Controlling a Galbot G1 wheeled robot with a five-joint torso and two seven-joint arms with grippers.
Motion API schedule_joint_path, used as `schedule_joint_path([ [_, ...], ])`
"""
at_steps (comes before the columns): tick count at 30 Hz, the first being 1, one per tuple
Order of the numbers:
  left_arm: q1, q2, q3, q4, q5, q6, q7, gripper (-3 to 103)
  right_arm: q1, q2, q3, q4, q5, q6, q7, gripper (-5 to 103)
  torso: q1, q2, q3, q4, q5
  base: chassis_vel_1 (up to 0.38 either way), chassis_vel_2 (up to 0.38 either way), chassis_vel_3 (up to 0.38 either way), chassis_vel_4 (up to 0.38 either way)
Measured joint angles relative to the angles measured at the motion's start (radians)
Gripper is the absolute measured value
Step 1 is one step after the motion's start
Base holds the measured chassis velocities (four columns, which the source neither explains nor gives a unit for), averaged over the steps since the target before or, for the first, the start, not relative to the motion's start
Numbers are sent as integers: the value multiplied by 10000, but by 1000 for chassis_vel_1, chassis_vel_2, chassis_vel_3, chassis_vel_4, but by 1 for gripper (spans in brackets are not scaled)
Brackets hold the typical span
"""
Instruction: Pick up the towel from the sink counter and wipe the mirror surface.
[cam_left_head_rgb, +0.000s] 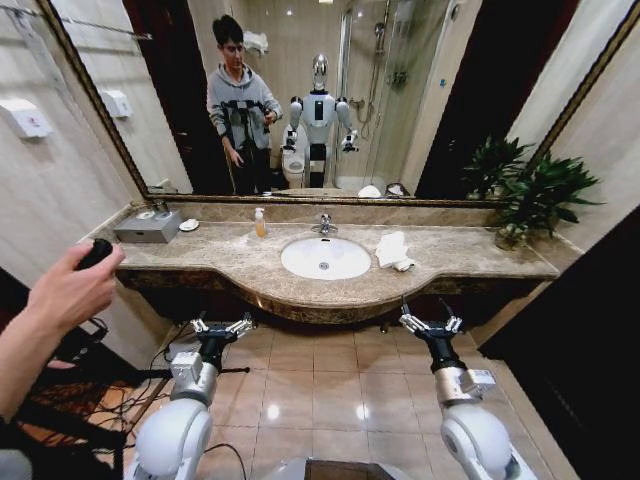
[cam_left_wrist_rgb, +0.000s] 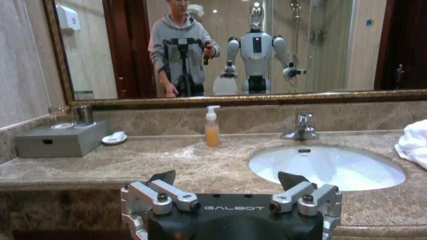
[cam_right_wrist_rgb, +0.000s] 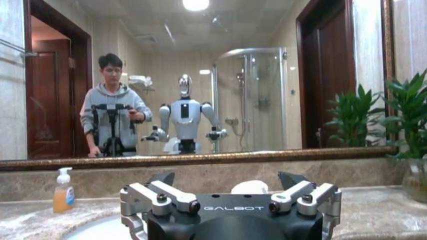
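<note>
— While both arms are held in front of the sink counter (cam_left_head_rgb: 240, 262), can you tell me where the towel (cam_left_head_rgb: 393, 250) is?

— It lies bunched on the marble just to the right of the oval basin (cam_left_head_rgb: 325, 258), set back from the counter's curved front edge. Nothing is touching it. From the left wrist it shows as a white fold to the right of the basin (cam_left_wrist_rgb: 415, 142).

— And the grippers?

— The left gripper (cam_left_head_rgb: 221, 326) sits in front of the counter, higher than its top, over the tiled floor, with its fingers spread apart and nothing between them. The right gripper (cam_left_head_rgb: 431, 323) is level with it on the other side, in front of the towel's stretch of counter, fingers apart too and holding nothing.

— What else is on the top?

— A chrome tap (cam_left_head_rgb: 324, 225) behind the basin, a soap bottle (cam_left_head_rgb: 260, 223) with orange liquid left of it, then a small white dish (cam_left_head_rgb: 189, 226) and a grey box (cam_left_head_rgb: 147, 227) at the far left. A potted plant (cam_left_head_rgb: 528, 195) stands at the right end.

— The mirror (cam_left_head_rgb: 330, 90)?

— It runs along the wall above the counter in its dark frame, well apart from both grippers.
</note>
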Motion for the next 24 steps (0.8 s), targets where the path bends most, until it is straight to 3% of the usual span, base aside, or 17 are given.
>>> schedule_joint_path([
  [24,0,0,0,0,0,0,0,100,-12,-60,-14,-74,-75,378,-207,100,0,0,0,0,0,0,0,0,0],
])
